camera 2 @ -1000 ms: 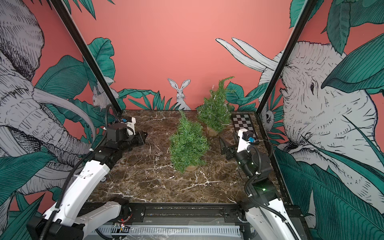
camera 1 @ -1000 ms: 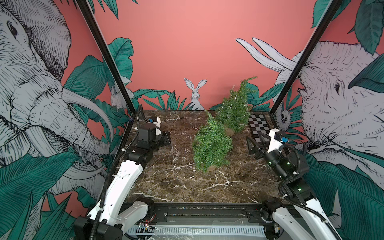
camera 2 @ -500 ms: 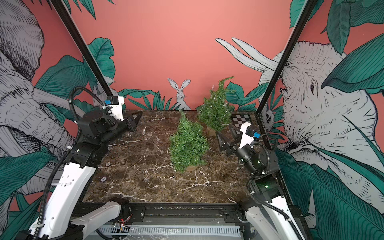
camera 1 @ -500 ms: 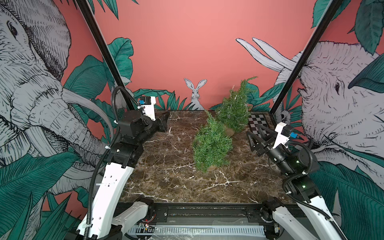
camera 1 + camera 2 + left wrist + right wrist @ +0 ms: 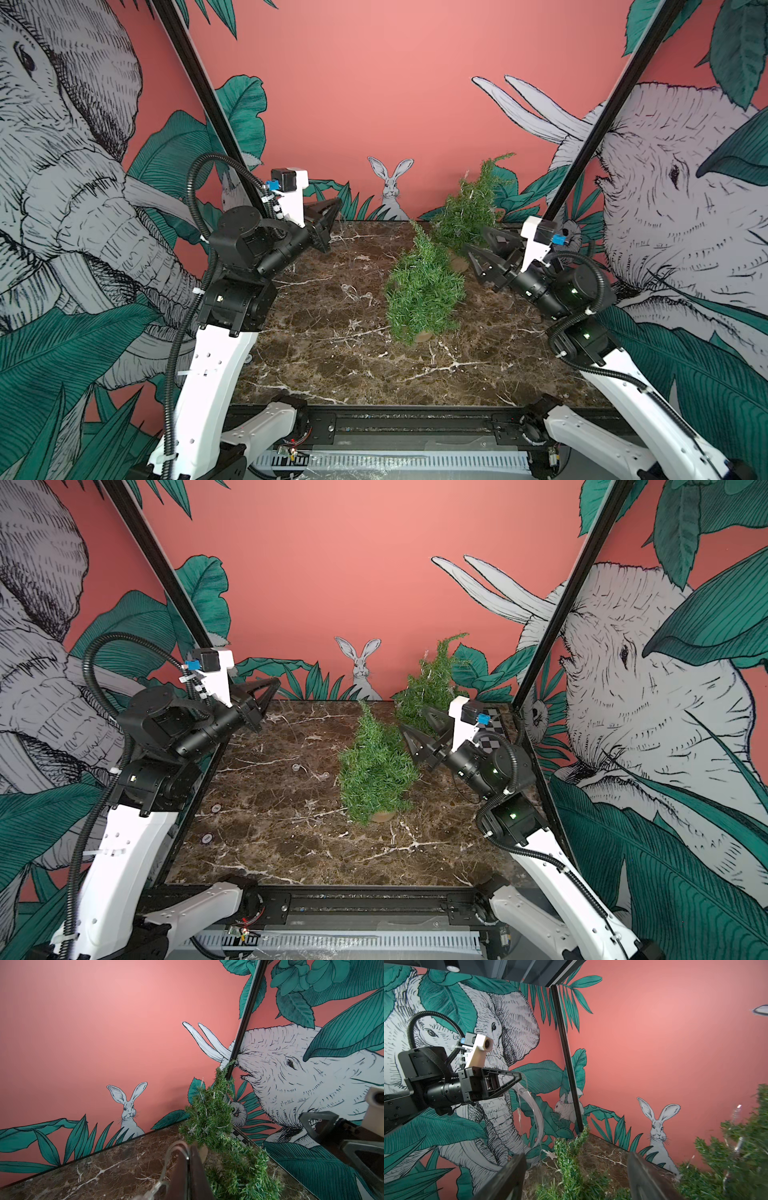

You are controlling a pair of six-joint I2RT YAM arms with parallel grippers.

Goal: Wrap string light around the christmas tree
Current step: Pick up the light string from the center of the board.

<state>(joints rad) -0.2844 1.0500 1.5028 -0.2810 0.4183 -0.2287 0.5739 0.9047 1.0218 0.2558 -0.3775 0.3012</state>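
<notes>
Two small green christmas trees stand on the marble table in both top views: one near the middle (image 5: 424, 286) (image 5: 376, 766), one at the back right (image 5: 469, 212) with thin wire on its branches (image 5: 205, 1109). The string light is a clear wire with small stars; part lies on the table left of the middle tree (image 5: 307, 771). My left gripper (image 5: 336, 203) (image 5: 190, 1147) is raised at the back left, shut on the wire, which hangs down from it (image 5: 520, 1109). My right gripper (image 5: 478, 241) (image 5: 576, 1159) is open just right of the middle tree's top, holding nothing.
A checkerboard patch (image 5: 484, 739) lies at the table's back right corner behind the right arm. Two round stickers (image 5: 206, 837) sit near the left edge. Painted walls close in three sides, with black frame posts (image 5: 216, 112) at the back corners.
My left arm has lifted from low over the table and swung toward the back left wall, drawing the wire up. My right gripper has risen and moved closer to the trees.
</notes>
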